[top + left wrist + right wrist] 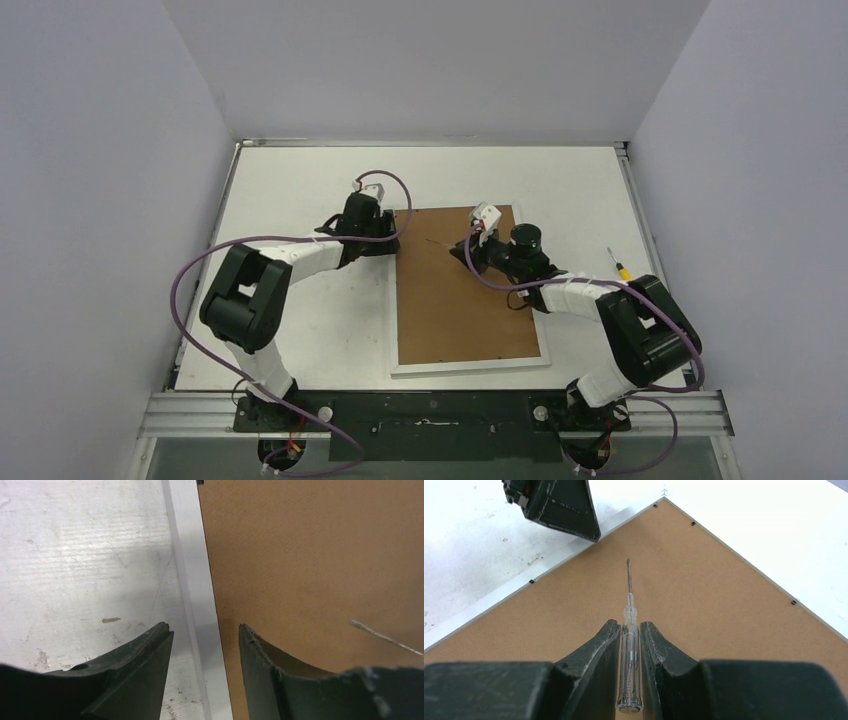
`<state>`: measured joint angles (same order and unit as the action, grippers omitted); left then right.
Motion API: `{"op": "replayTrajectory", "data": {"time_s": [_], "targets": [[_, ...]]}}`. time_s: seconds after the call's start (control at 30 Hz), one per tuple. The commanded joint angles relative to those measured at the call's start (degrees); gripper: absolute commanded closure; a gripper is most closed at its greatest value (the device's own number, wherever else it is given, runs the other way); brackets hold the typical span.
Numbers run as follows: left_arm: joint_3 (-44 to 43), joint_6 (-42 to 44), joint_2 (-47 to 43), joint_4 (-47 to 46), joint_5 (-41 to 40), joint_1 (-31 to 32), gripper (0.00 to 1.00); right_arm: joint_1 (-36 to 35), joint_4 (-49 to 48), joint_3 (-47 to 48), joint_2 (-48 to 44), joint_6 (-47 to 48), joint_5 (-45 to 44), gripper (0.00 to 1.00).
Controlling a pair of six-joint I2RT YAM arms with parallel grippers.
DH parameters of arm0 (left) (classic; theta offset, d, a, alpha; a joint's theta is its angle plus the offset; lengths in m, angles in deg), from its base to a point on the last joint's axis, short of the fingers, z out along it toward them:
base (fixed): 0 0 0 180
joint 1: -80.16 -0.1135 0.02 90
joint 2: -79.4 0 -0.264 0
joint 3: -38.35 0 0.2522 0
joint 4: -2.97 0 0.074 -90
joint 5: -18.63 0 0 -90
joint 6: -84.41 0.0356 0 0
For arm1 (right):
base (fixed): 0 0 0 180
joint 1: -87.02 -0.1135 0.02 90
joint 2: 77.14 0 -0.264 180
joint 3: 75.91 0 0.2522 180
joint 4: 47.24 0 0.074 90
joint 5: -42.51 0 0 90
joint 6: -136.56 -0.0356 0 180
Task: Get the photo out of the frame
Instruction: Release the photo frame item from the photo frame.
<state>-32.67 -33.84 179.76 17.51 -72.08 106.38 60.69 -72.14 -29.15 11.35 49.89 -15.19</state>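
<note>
The frame [455,310] lies face down on the table, brown fibreboard back up, narrow white border around it. The photo is hidden under the backing. My left gripper [392,232] is open and straddles the frame's left white edge [192,570] near the far corner, one finger over the table, one over the brown back [310,555]; between its jaws [204,627] is nothing held. My right gripper [462,248] hovers over the back's far part, shut on a clear-handled screwdriver [629,650], whose tip points toward the far left corner. The right gripper shows in its own wrist view [630,624].
Small black retaining tabs [793,601] sit along the backing's edges. A second screwdriver with a yellow handle [619,264] lies on the table right of the frame. The left gripper's finger [559,505] shows at the top left of the right wrist view. Walls enclose the table.
</note>
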Motion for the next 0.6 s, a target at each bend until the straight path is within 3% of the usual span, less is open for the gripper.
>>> {"op": "replayTrajectory", "data": {"time_s": [0.0, 0.07, 0.23, 0.57], "targets": [[-3.1, 3.3, 2.2, 2.4, 3.6, 0.4, 0.52, 0.1, 2.8, 3.4, -3.0, 1.8, 1.4, 0.95], [-3.1, 4.1, 2.7, 2.1, 4.9, 0.3, 0.55, 0.6, 4.3, 4.8, -2.8, 2.0, 2.4, 0.95], [-5.3, 7.1, 5.2, 4.0, 6.8, 0.2, 0.85, 2.2, 6.9, 8.1, -0.5, 3.4, 6.5, 0.95], [-7.1, 15.5, 6.0, 2.2, 14.2, -0.7, 0.89, 5.3, 30.6, 26.3, 11.0, 18.4, 14.5, 0.95]]}}
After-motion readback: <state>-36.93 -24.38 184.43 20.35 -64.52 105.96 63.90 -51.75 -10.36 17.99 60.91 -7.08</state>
